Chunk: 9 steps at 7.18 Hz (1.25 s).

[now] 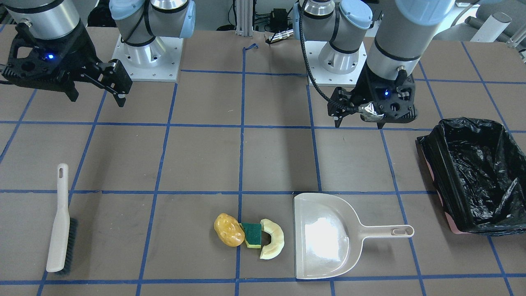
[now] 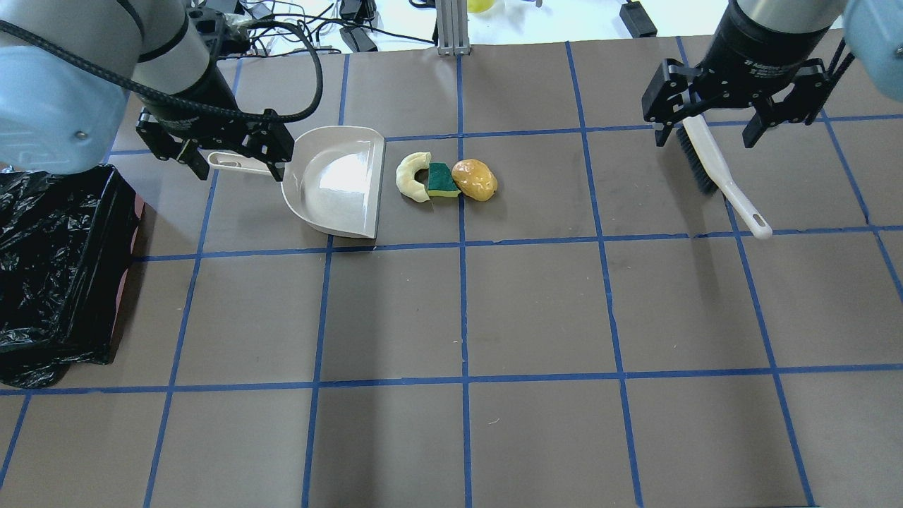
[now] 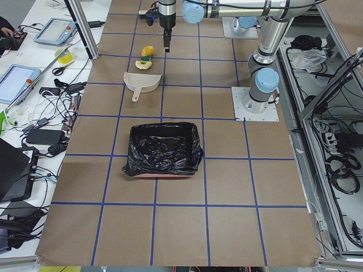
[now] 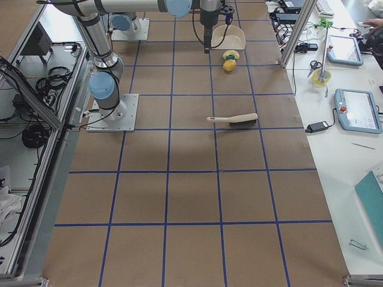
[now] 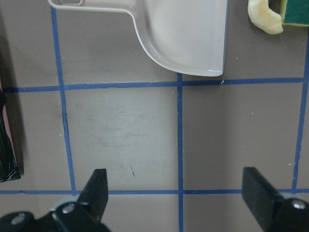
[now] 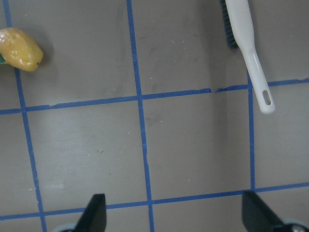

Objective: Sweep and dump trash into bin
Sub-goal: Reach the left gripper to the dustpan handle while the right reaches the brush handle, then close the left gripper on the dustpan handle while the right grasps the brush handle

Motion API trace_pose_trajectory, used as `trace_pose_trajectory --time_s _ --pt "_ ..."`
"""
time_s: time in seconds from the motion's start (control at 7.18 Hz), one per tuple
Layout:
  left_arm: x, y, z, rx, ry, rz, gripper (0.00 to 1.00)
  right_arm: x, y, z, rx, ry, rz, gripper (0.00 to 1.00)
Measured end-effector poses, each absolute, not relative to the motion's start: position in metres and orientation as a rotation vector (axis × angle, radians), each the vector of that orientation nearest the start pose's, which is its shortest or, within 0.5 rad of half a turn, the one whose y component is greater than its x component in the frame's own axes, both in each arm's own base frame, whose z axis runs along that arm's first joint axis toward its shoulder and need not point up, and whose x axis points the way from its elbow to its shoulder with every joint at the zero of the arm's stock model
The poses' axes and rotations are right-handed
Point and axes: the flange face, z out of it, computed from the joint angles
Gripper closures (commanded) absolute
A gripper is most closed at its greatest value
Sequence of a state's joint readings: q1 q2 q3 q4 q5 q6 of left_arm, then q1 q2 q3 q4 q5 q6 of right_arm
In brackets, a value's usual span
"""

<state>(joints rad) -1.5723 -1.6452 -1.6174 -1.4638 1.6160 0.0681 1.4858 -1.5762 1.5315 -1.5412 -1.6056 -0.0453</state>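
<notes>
Glossy yellow-orange lump (image 2: 475,179), green-and-yellow sponge block (image 2: 442,180) and pale cream crescent slice (image 2: 413,176) lie touching in a row on the brown gridded desk (image 2: 536,310), just beside the smooth beige dustpan (image 2: 338,180). You will find the bin (image 1: 441,172), lined with crinkly black plastic, well apart at the robot's left. The left claw (image 2: 238,171) and right claw (image 2: 705,141) hang spread wide, gripping nothing. A white bristled brush (image 2: 719,176) lies flat beneath the right one.

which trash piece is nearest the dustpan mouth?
The pale cream crescent slice: it lies right beside the dustpan's open edge. The green sponge block sits in the middle, and the yellow-orange lump is farthest.
</notes>
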Motion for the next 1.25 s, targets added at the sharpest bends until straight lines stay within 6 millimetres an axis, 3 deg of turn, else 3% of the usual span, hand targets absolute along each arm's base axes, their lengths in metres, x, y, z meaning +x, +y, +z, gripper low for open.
trace_pose_trajectory --time_s 0.28,0.56,0.84,1.25 --pt "-0.129 -0.550 0.373 0.201 3.091 0.054 0.02 0.016 -0.510 0.486 -0.177 3.171 -0.011 0.00" --pt "-0.123 -0.580 0.323 0.426 3.067 0.031 0.02 -0.040 -0.509 0.444 -0.297 3.170 -0.036 0.00" --pt "-0.093 -0.605 0.295 0.871 2.975 0.032 0.08 -0.082 -0.515 0.387 -0.324 3.161 -0.037 0.00" --pt "-0.068 -0.651 0.292 1.502 2.681 -0.025 0.00 -0.109 -0.540 0.312 -0.339 3.127 0.048 0.00"
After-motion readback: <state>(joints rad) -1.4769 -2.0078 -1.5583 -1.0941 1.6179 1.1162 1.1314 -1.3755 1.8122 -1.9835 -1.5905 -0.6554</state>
